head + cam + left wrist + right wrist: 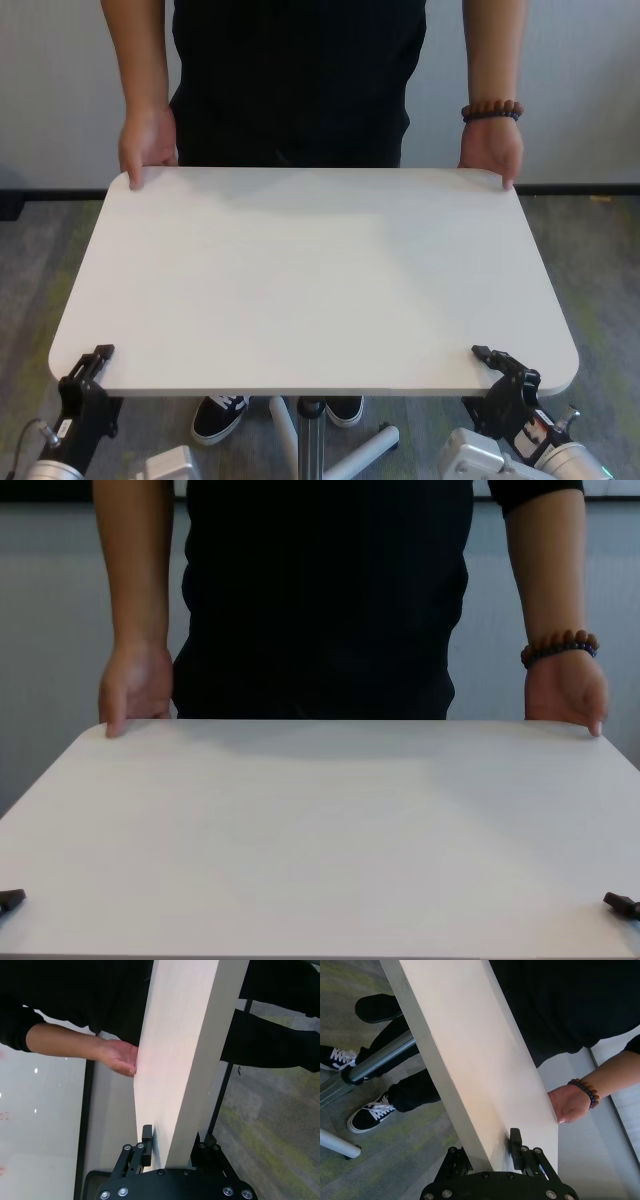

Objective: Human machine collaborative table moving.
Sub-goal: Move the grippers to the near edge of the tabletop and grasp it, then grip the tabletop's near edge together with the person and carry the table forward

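The white table [320,270] stands between me and the human [300,80] in a black top. The human's hands [148,150] [492,155] rest on its two far corners; a bead bracelet [492,110] is on one wrist. My left gripper [97,360] clamps the near left corner, with one finger on top of the tabletop and one below, as the left wrist view [175,1147] confirms. At the near right corner, my right gripper [492,360] pinches the edge the same way [490,1150].
Under the table are its silver pedestal leg [312,440] and the base arms [365,455]. The human's black shoes [220,415] show on the grey-green carpet [40,260]. A pale wall [60,90] rises behind the human.
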Tool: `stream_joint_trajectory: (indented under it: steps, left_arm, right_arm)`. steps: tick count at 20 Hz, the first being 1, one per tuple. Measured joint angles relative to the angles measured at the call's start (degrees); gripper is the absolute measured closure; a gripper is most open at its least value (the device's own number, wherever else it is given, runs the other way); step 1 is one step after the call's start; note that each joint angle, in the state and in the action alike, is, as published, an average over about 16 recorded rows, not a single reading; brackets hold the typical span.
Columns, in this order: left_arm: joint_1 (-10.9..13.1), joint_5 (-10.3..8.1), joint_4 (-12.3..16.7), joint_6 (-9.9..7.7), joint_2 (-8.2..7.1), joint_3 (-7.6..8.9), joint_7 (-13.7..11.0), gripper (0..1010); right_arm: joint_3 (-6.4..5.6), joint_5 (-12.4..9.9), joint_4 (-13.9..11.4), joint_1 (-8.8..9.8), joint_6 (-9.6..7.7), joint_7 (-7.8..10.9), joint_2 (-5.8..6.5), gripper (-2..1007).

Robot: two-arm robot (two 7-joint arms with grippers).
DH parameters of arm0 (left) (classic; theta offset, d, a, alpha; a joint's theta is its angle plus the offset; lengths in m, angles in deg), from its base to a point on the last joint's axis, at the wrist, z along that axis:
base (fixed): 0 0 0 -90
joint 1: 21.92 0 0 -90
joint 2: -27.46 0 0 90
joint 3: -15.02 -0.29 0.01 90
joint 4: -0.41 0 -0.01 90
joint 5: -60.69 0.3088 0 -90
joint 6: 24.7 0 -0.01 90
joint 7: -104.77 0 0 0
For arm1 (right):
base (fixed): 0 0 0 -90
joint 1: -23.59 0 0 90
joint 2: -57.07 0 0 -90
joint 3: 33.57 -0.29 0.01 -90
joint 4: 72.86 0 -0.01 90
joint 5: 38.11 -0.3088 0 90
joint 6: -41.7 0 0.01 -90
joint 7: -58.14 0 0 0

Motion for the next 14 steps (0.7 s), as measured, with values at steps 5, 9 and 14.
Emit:
stream_joint_trajectory:
  steps: [5, 9, 14]
  left_arm:
    - [0.0, 0.0, 0.0, 0.0, 0.0, 0.0, 0.0, 597]
    - [0.0, -0.01, 0.0, 0.0, 0.0, 0.0, 0.0, 625]
    - [0.0, -0.01, 0.0, 0.0, 0.0, 0.01, 0.0, 659]
  right_arm:
    - [0.0, 0.0, 0.0, 0.01, 0.0, 0.01, 0.0, 639]
    - [0.0, 0.0, 0.0, 0.01, 0.0, 0.02, 0.0, 639]
    - [0.0, 0.0, 0.0, 0.01, 0.01, 0.02, 0.0, 639]
